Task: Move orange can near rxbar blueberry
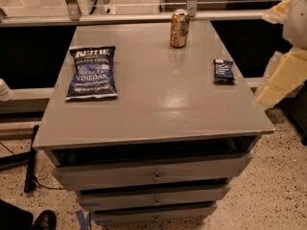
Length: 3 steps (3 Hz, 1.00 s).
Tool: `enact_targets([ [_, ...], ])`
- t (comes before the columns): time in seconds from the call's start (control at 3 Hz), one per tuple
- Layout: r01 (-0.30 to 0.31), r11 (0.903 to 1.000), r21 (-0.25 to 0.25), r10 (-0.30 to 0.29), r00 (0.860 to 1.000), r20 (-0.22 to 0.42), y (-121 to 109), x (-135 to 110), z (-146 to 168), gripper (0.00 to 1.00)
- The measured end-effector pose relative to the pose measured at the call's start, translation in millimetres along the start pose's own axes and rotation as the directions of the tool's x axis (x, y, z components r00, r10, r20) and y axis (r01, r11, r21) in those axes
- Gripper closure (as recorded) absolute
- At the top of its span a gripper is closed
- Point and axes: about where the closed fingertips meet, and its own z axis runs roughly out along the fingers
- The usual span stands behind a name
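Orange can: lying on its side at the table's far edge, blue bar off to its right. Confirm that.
Wrong in one respect: the camera view shows the can standing upright, not on its side. The rest holds: it is at the far edge of the table, with the blue bar off to its right. The pincer is beyond the table's right edge, apart from both.

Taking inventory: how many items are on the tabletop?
3: can back centre, bar right edge, chip bag left. End effector in view; arm at right.
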Motion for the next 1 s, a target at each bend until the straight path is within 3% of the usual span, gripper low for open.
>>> enact_targets([
  [0.33,-0.084,0.9961,0.027,0.08,0.988,0.134,-30,1,47,0.0],
  [0.67,-0.152,0.9864,0.062,0.131,0.956,0.261,-78,-12,97,0.0],
  [1.0,-0.221,0.9732,0.062,0.183,0.909,0.376,-127,-34,143,0.0],
])
